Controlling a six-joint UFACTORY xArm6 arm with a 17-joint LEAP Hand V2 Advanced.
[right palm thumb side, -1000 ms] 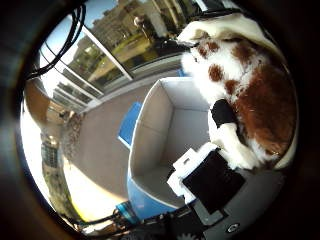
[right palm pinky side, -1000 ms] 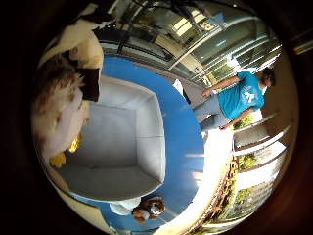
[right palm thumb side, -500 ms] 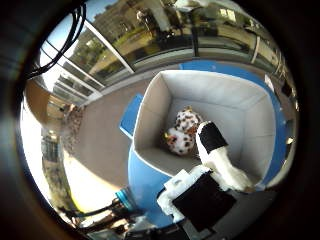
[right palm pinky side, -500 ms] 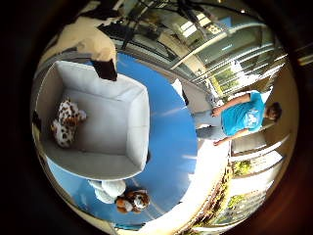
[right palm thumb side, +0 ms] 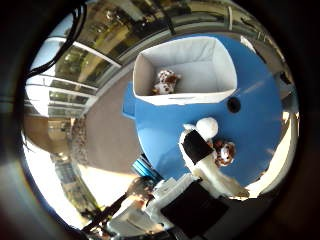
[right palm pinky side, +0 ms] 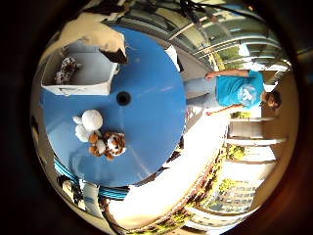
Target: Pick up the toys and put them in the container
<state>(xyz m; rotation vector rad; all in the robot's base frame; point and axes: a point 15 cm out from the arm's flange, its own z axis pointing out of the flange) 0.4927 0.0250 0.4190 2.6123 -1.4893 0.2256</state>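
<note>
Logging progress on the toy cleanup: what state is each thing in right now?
Spotted toy dog: lying inside the container.
Container: open-topped, upright on the blue table.
White plush toy: on the table, outside the container.
Tiger toy: on the table, touching the white plush.
Hand: open, holding nothing.

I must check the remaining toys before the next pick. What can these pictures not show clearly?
- White plush toy: in the thumb side view a finger covers part of it.
- Tiger toy: its paws are too small to make out.
- Spotted toy in the container: the wall hides its underside.
</note>
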